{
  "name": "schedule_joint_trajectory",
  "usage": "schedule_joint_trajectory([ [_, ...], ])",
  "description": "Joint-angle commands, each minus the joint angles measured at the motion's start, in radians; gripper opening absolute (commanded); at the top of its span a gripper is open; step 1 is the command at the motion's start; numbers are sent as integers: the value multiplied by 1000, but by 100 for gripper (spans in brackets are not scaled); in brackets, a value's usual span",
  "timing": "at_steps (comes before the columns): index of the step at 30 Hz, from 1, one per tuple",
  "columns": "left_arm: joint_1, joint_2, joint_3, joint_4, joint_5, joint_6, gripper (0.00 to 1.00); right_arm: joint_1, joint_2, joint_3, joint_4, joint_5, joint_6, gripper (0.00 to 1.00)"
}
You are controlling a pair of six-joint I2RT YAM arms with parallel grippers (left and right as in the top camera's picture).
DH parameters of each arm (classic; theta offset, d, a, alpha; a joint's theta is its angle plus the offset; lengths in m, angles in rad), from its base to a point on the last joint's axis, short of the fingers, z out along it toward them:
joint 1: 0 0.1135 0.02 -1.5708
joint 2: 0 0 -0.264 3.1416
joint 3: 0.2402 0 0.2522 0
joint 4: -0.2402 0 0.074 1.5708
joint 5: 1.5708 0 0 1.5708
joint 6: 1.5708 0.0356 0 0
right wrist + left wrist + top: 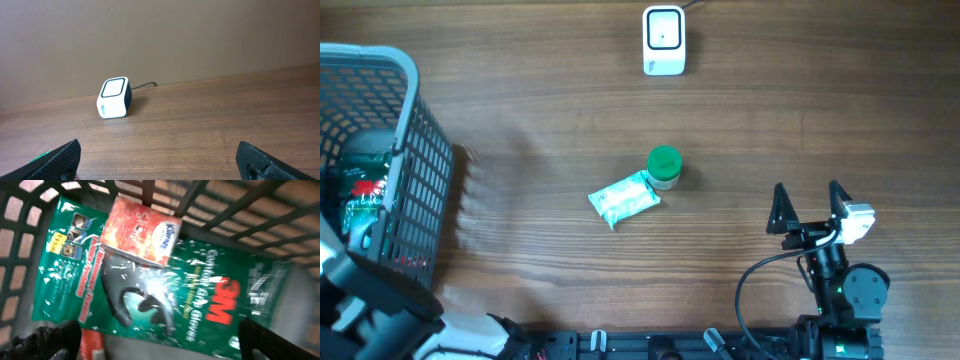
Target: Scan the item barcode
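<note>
I am looking at a brown wooden surface [540, 100] from above. A white barcode scanner [664, 40] stands at its far edge, centre, with its cable running off behind it. A dark mesh basket [418, 95] sits at the far left.

Through the left wrist camera I look down into the basket. A green glove pack [210, 305] lies flat on its floor, and a smaller orange tissue pack [140, 232] lies on the glove pack's upper part. The left tool [160, 342] hangs above them, its two dark fingers spread wide at the lower corners of the view, with nothing gripped between them. I cannot see a barcode on either pack.

In the middle of the surface a small jar [665, 165] with a green lid stands touching a pale, crinkled packet [625, 200].

The right tool [808, 208] is at the near right, well apart from everything, fingers wide apart and empty. Its camera faces the scanner [114, 97] across bare wood.
</note>
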Motion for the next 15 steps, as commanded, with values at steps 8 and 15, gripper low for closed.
schedule_joint_trajectory([
  [8,9,138,-7,0,-188,57,100,0,-6,-1,6,3,-11,100],
  [15,14,144,-7,58,-189,66,93,0,-6,-1,6,3,-11,100],
])
